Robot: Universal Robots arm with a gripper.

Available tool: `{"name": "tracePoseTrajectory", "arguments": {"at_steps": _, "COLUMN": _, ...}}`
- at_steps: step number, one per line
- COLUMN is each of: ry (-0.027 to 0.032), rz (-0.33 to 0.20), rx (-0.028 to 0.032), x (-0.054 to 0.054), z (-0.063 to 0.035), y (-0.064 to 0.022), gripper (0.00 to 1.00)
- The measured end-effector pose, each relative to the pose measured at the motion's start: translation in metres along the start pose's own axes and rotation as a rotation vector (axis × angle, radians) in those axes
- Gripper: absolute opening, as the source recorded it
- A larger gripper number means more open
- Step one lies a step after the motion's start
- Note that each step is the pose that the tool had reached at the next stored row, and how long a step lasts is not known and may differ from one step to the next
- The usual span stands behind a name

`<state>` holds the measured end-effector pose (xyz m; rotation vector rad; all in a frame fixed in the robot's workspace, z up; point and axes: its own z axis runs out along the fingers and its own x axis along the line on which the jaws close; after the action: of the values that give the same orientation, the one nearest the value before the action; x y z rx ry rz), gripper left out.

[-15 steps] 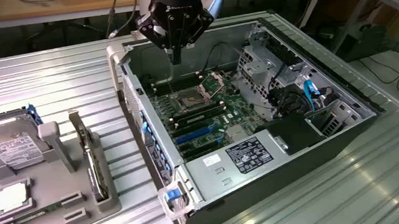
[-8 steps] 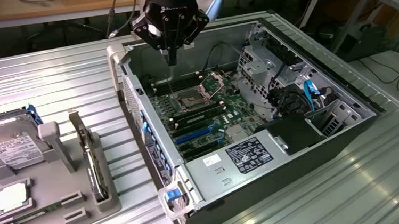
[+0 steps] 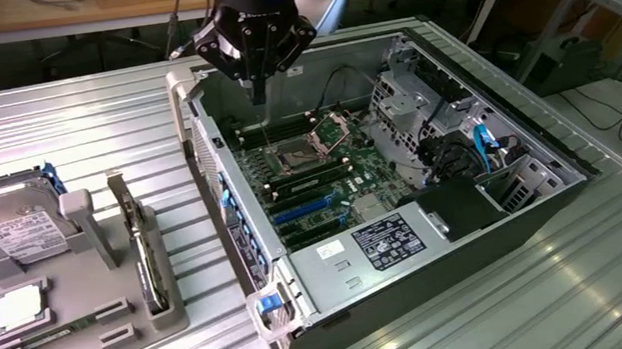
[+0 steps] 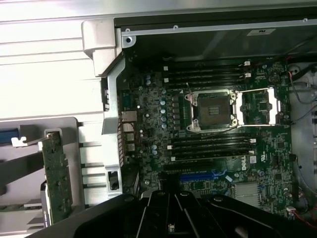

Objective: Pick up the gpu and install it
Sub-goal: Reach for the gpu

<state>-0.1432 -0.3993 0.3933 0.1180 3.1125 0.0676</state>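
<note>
A black robot arm's fingers point(image 3: 258, 91), pressed together, hang over the far end of an open computer case point(image 3: 432, 290) that lies on its side on a ribbed metal counter point(image 3: 63, 127), its green motherboard point(image 3: 334, 181) facing up. To the exterior view's left, apart from the case, a grey rack point(image 3: 172, 315) holds a graphics card point(image 3: 145, 254) standing on edge and a silver hard drive point(image 3: 21, 231).

A ribbed metal tabletop point(image 3: 64, 135) catches bright light, with a wooden workbench point(image 3: 9, 15) standing behind it.
</note>
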Motion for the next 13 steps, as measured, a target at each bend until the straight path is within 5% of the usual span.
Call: {"name": "tracePoseTrajectory", "arguments": {"at_steps": 13, "ry": 0.0000, "rz": 0.000, "rx": 0.0000, "x": 0.013, "z": -0.0004, "y": -0.0010, "gripper": 0.11}}
